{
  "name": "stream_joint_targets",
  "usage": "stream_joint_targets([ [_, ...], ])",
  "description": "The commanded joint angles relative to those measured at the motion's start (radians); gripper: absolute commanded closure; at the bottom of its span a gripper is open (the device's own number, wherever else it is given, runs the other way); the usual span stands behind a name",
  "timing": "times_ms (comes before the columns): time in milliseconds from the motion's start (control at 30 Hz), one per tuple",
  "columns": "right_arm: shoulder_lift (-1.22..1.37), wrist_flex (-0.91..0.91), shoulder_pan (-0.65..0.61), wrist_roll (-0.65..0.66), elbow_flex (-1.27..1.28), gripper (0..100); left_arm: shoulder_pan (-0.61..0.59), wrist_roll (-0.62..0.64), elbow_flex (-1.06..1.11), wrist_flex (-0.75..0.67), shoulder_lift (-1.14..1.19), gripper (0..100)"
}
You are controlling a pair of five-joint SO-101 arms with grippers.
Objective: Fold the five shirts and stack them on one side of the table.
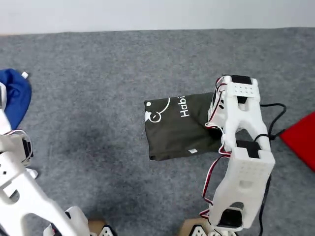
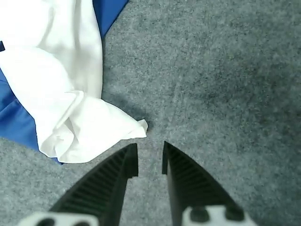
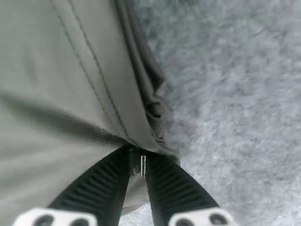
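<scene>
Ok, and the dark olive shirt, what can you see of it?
The dark olive shirt is folded into a rough rectangle, with white print facing up and a small white tag near one edge. The fabric looks soft, with stitched seams and layered folds along its side. It lies flat on the grey table cover, near the middle. The right gripper is shut on its edge.

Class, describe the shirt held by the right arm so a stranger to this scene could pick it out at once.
On the grey table, look near the middle, beside the right arm. There lies the dark olive shirt, folded into a rectangle, one edge pinched in the right gripper. Unlike the blue shirt and red shirt at the sides, it bears white print.
</scene>
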Motion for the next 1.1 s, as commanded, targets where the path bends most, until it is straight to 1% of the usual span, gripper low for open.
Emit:
stream_joint_targets([
  [0, -0.120, 0.028, -0.036, 0.008, -0.003, 98.9, 0.008, -0.008, -0.007, 0.003, -0.025, 90],
  [167, -0.269, 0.051, -0.104, 0.005, -0.003, 98.9, 0.008, -0.008, -0.010, 0.005, -0.025, 90],
  [333, -0.386, 0.071, -0.110, 0.002, 0.002, 98.9, 0.008, -0.008, -0.010, 0.009, -0.025, 90],
  [533, -0.346, 0.096, -0.105, 0.009, -0.002, 97.8, 0.008, -0.008, -0.007, 0.009, -0.026, 90],
  [567, -0.332, 0.101, -0.105, 0.008, -0.002, 95.9, 0.008, -0.008, -0.007, 0.009, -0.026, 90],
  [633, -0.308, 0.105, -0.097, -0.002, -0.002, 88.7, 0.008, -0.008, -0.007, 0.009, -0.026, 90],
  [733, -0.278, 0.094, -0.096, -0.066, -0.003, 77.6, 0.008, -0.008, -0.007, 0.009, -0.026, 90],
  [800, -0.263, 0.065, -0.104, -0.086, -0.003, 73.7, 0.008, -0.008, -0.007, 0.011, -0.026, 90],
  [1067, -0.159, -0.085, -0.102, -0.091, -0.003, 73.1, 0.008, -0.008, -0.005, 0.011, -0.026, 90],
])
